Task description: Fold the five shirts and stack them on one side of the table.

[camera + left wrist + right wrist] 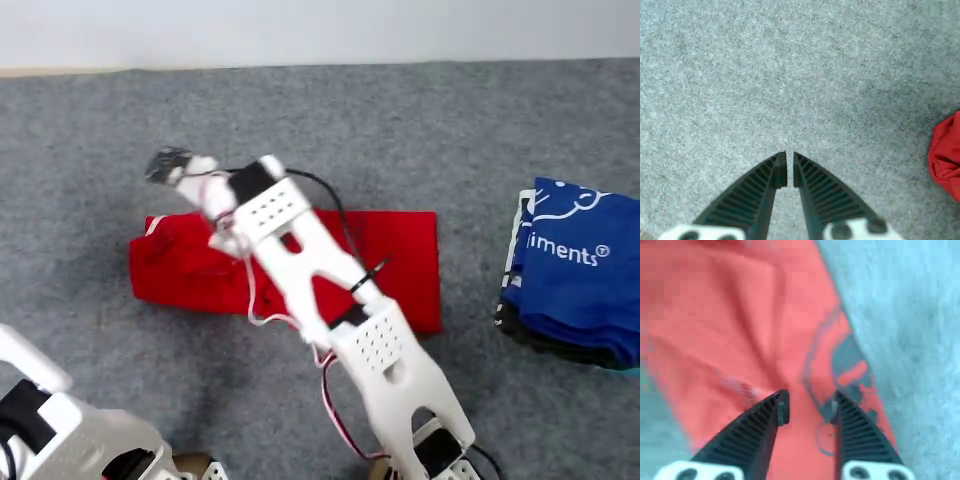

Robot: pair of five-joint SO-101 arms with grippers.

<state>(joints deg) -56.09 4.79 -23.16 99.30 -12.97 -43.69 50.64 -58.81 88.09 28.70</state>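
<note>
Two tools: right tool (807, 407) hangs spread above the red shirt (400, 255); left tool (790, 170) hangs pressed together above grey worktop (790, 75).

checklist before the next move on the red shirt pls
1. right gripper open: ok, jaws apart above the red shirt.
2. right gripper empty: ok, no cloth between its fingers.
3. left gripper out of the way: ok, shut over bare table, beside the red shirt.
4. red shirt folded down to stack size: not ok, it lies wider than the stack and one end looks rumpled.
5. stack at the table's side: ok, blue shirt on top.
6. how many shirts are in the stack: cannot tell.
</note>
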